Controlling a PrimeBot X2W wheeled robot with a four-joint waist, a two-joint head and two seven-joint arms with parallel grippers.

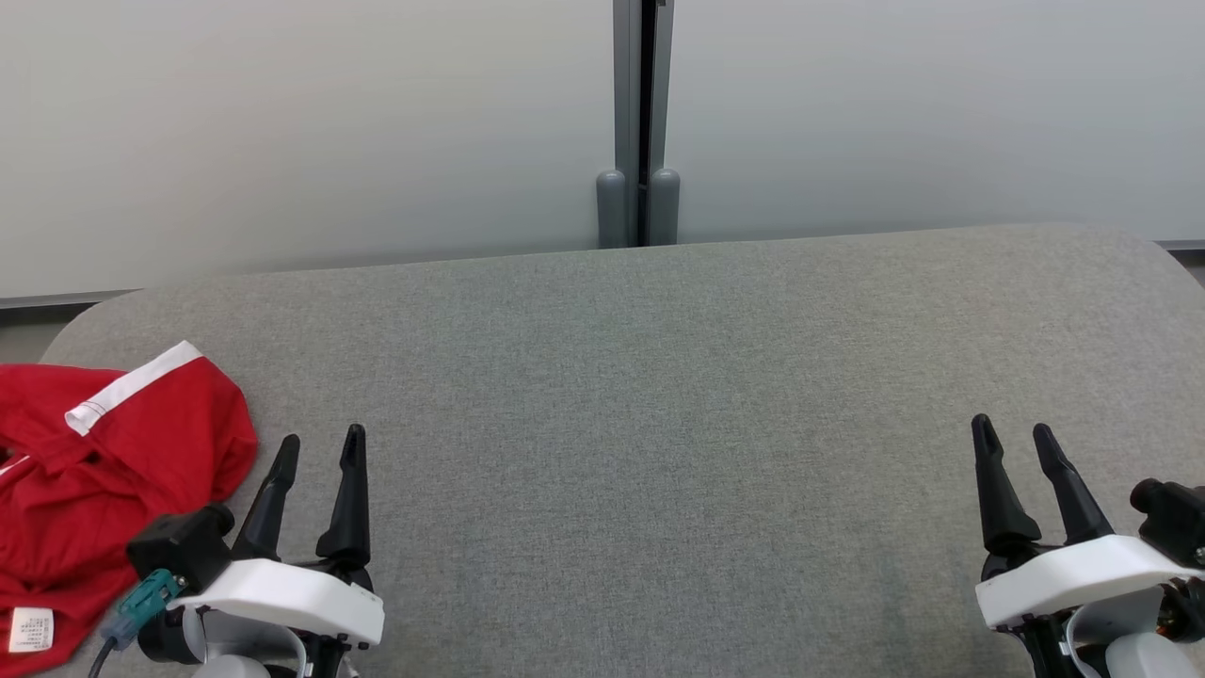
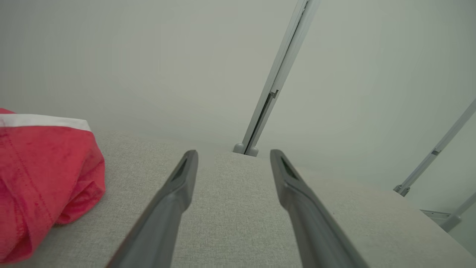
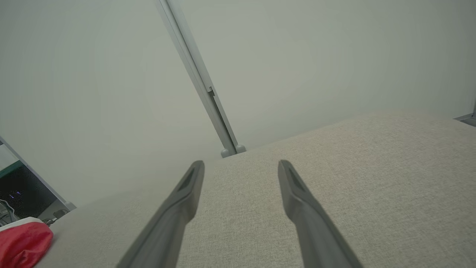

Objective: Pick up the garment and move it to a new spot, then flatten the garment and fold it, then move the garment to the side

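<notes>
- The red garment lies bunched at the near left corner of the grey fabric surface, cut off by the head view's left edge.
- Its visible part runs longer near-to-far than across. A white-trimmed hem at the far end slants toward the far right, and a white label lies at the near end.
- The left gripper hovers just right of the garment without touching it, fingers spread apart and empty, pointing far.
- The right gripper is well apart at the near right, fingers likewise spread and empty.
- A grey post stands beyond the far edge.
</notes>
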